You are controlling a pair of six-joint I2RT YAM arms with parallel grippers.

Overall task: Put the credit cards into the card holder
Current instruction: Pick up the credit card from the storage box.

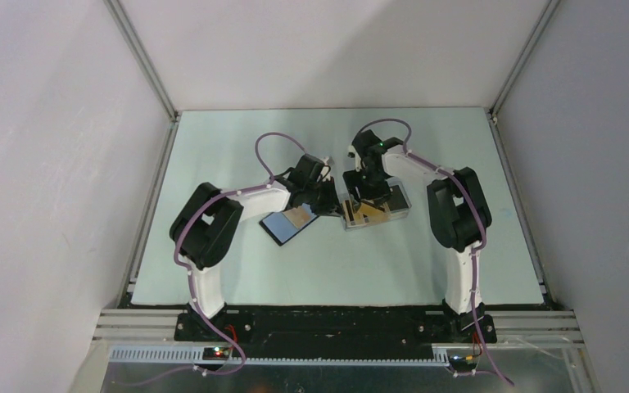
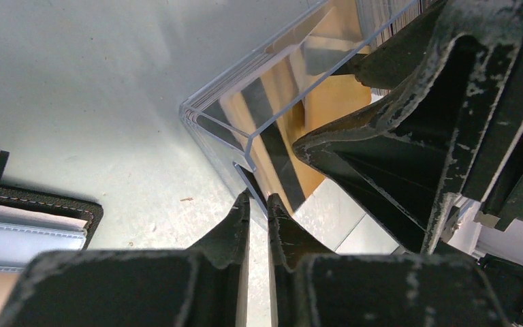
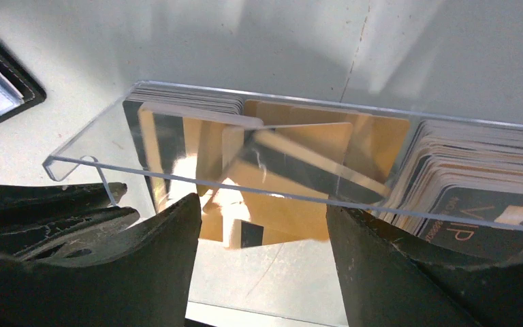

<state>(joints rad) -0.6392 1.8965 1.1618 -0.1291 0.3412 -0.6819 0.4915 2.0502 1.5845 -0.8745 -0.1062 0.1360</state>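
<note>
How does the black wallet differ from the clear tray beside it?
The wallet is black and opaque, lying open; the tray is clear plastic. The tray holds stacks of cards; the wallet shows just one orange patch. Both rest on the table.

Soft, even light from overhead fills the top view, leaving only faint shadows beneath the arms (image 1: pixel 213 221) on the pale table (image 1: pixel 237 270). In both wrist views the black jaws sit close, dark and blurred, while just ahead of them the clear tray (image 3: pixel 381 197) throws bright glare and mirror-like reflections across the cards (image 3: pixel 374 146).
</note>
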